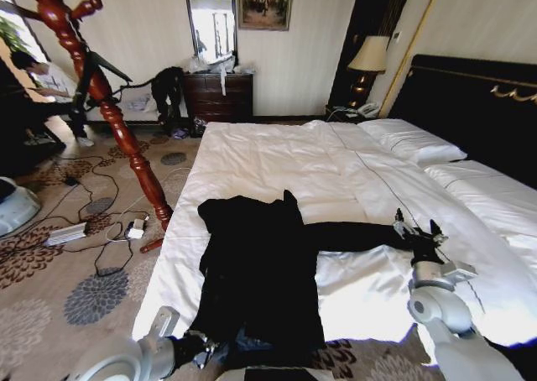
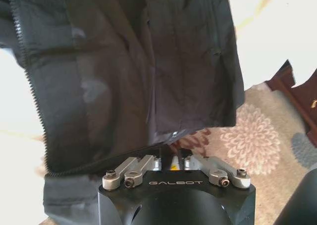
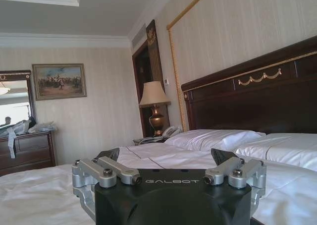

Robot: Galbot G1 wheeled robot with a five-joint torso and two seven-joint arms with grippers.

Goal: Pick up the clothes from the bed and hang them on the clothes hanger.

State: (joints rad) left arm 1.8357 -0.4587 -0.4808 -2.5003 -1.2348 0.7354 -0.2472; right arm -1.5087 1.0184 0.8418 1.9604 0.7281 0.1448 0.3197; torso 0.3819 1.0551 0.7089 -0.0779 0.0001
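Coat [image 1: 260, 272]: flat on the white bed [image 1: 277, 159], near the foot edge; long axis across the bed, hem hanging over the near long side, one sleeve stretched out toward the robot's right.
Left gripper [image 1: 201, 347]: low at the near long side, at the hem; in the left wrist view the fingers [image 2: 171, 153] are slightly apart at the edge of the dark fabric.
Right gripper [image 1: 417, 228]: at the sleeve end, fingers [image 3: 225, 155] spread wide, holding nothing; forearm angled up from below.
Stand [image 1: 109, 104]: leaning, left of the bed.
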